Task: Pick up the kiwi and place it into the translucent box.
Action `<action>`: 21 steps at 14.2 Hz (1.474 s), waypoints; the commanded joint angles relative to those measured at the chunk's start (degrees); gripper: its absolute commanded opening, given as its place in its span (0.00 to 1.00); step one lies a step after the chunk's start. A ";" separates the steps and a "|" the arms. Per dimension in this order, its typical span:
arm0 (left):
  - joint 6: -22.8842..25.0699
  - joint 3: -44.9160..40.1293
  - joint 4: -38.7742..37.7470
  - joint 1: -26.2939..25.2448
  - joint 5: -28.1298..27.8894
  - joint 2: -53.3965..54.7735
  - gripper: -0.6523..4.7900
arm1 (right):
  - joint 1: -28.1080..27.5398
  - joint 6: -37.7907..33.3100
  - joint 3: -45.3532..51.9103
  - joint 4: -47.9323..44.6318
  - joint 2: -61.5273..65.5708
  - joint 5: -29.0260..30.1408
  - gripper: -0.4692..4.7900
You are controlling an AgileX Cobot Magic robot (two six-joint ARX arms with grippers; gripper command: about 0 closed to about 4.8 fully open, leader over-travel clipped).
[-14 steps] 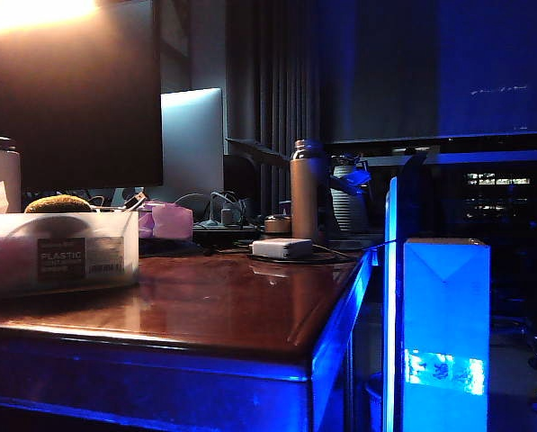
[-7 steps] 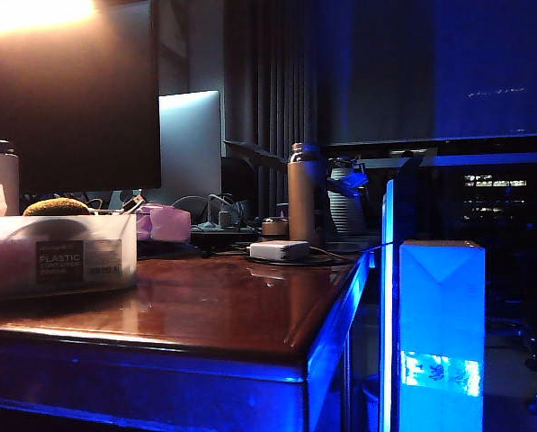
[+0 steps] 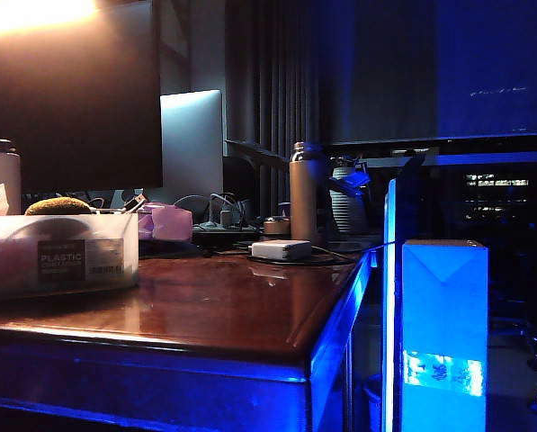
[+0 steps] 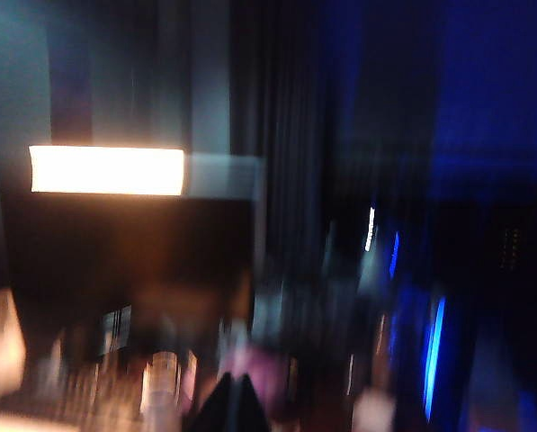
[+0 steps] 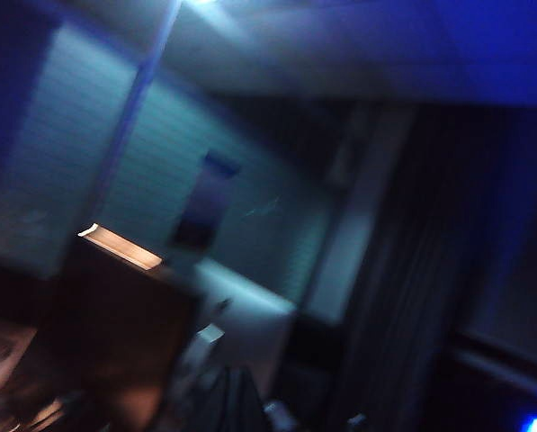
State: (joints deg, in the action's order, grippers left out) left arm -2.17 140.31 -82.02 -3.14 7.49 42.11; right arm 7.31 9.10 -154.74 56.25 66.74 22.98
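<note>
The kiwi (image 3: pixel 58 205) sits in the translucent box (image 3: pixel 61 256) just as a moment ago, and the left gripper (image 4: pixel 233 405) and right gripper (image 5: pixel 225 400), both pinched shut and empty, point away at the room, so the job looks done.

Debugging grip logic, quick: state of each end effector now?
Left end effector: looks shut, holding nothing; view blurred.
Right end effector: shut, holding nothing.

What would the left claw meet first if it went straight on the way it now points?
Hard to say: the left claw, shut, seems aimed at a pinkish blur, perhaps the small pink box; motion blur hides depth.
</note>
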 commanded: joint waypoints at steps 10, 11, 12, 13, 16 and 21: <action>12.52 -42.84 0.87 -2.21 8.31 -14.86 0.11 | -5.38 -4.85 0.11 -7.58 14.14 0.13 0.08; 12.76 -47.08 0.85 -0.42 8.15 -20.15 0.11 | -5.35 -4.85 0.13 -6.71 14.34 0.11 0.08; 12.72 -50.97 1.77 0.33 7.37 -25.79 0.11 | -5.35 -4.76 0.13 -5.88 14.32 0.11 0.08; 12.39 -55.06 4.04 0.37 5.84 -31.10 0.11 | -4.85 -4.61 0.13 -5.05 14.27 0.04 0.08; 3.26 -72.65 16.98 -0.87 5.35 -41.81 0.11 | -1.44 -2.64 0.11 -1.53 14.29 -0.11 0.08; -5.27 -101.33 42.80 -3.17 9.90 -41.46 0.11 | 2.54 -1.53 0.15 3.41 11.74 0.11 0.08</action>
State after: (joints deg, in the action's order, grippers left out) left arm -4.78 41.87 -44.05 -6.31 16.60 0.62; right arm 9.74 7.16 -154.34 59.68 79.79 22.76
